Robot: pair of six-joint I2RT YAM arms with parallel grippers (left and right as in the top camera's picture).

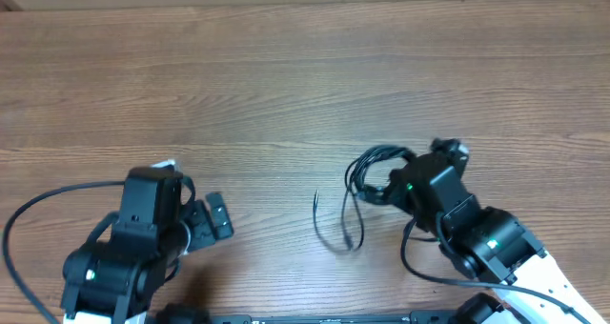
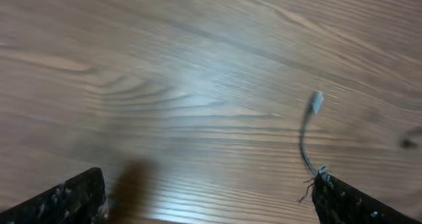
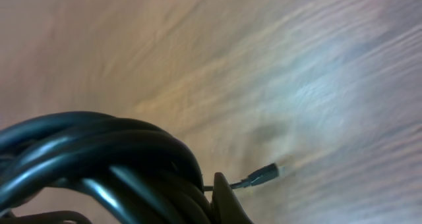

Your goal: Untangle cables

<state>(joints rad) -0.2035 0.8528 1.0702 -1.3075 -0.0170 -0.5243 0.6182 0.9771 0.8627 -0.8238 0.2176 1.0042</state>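
On tabletop, right of centre: cables bunched in closed right hand; loose end trails leftward toward wide-open, empty left hand.

Overhead view: fixed high, faces straight down on brown wood-grain table; both arms enter at lower edge.
Left wrist view: well above tabletop, faces mostly down at it; left gripper fingertips at both lower corners.
Right wrist view: nearest of three; coil of thin black cords fills lower left, tabletop blurred beyond.
Shared: overhead and right wrist both cover coil. Overhead and left wrist apparently both cover thin loose cord with silvery tip.
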